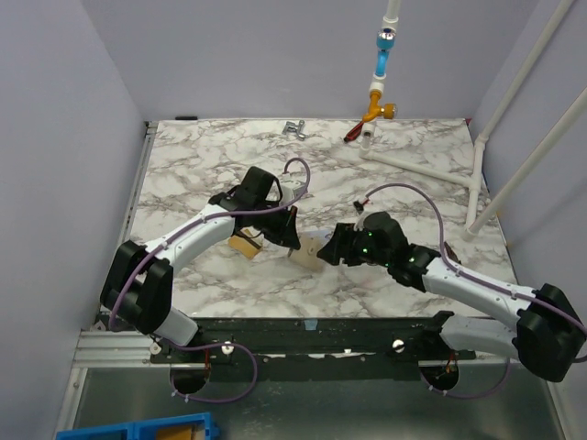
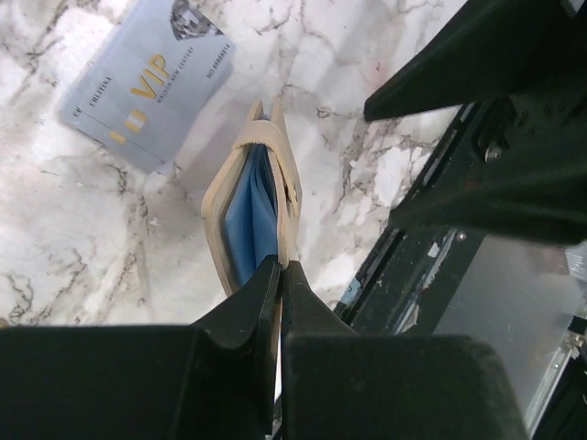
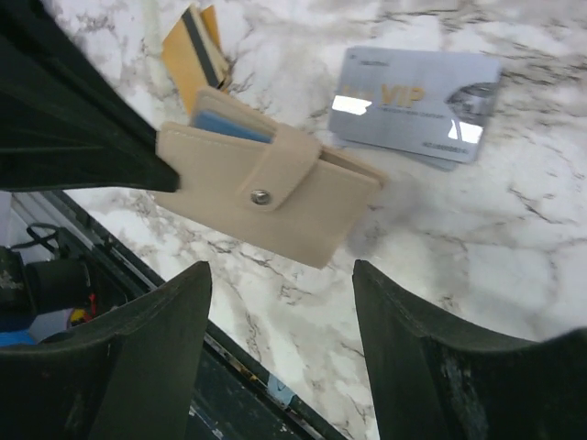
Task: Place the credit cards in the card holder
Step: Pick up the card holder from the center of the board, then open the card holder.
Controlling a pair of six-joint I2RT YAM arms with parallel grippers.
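The tan card holder (image 3: 316,206), with a round snap on its strap, hangs just above the marble with a blue card (image 3: 229,126) showing in its open mouth. My left gripper (image 2: 280,269) is shut on one edge of the card holder (image 2: 284,183), seen edge-on with a blue lining. A pale grey-blue VIP credit card (image 3: 417,101) lies flat beyond it, and a gold-tan card (image 3: 194,55) with a dark stripe lies further off. My right gripper (image 3: 280,275) stands open just short of the holder, touching nothing. From above, both grippers meet at the holder (image 1: 307,254).
The table's near edge with its black rail (image 1: 312,335) runs close under the holder. A white pipe frame (image 1: 431,165) stands at the back right, with a red-handled tool (image 1: 353,133) and a small metal part (image 1: 293,128) along the back edge.
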